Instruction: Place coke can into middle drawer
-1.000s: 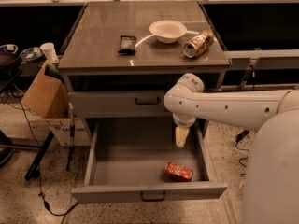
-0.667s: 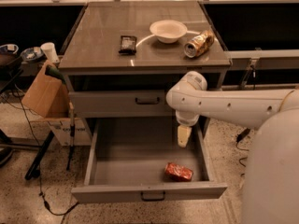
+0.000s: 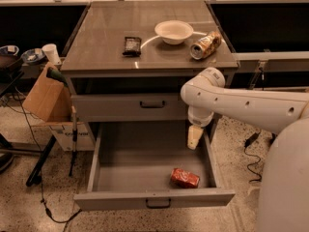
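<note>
The red coke can (image 3: pixel 184 178) lies on its side in the tray of the open middle drawer (image 3: pixel 111 178), near its front right corner. My gripper (image 3: pixel 194 137) hangs from the white arm over the drawer's right rear part. It is above and behind the can and holds nothing.
On the grey cabinet top (image 3: pixel 101 50) are a white bowl (image 3: pixel 173 32), a gold-brown and white can (image 3: pixel 205 45) on its side and a dark packet (image 3: pixel 132 46). The drawer above (image 3: pixel 125 108) is shut. A cardboard box (image 3: pixel 47 100) and a black stand (image 3: pixel 41 161) are at the left.
My arm and gripper have risen a little and drawn back from the can. The can lies still in the drawer.
</note>
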{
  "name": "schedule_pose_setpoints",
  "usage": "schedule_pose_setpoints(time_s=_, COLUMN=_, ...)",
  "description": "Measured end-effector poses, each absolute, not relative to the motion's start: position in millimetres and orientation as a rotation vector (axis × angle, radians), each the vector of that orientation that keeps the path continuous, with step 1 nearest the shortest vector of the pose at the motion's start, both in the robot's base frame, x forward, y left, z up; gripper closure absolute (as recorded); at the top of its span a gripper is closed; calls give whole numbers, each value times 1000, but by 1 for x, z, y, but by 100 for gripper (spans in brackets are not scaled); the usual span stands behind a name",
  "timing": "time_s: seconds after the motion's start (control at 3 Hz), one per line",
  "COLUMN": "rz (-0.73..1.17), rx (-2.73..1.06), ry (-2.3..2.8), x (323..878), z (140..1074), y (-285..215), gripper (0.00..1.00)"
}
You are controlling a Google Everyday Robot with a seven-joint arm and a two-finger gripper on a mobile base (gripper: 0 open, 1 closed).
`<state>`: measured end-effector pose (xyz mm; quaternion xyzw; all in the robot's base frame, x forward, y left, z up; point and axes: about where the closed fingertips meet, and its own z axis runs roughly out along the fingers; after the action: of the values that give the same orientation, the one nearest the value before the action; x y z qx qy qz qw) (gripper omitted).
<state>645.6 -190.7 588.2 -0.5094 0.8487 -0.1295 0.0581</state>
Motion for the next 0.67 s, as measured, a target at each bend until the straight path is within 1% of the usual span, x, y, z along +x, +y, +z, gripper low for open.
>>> schedule_pose_setpoints(time_s=0.33, rz=-272, rx=-1517, ry=2568, x=639, z=604, y=-197, gripper=0)
schedule_pose_setpoints(time_s=0.67, rz=-85, rx=-1571, ry=2483, x=620, z=618, y=-189, gripper=0)
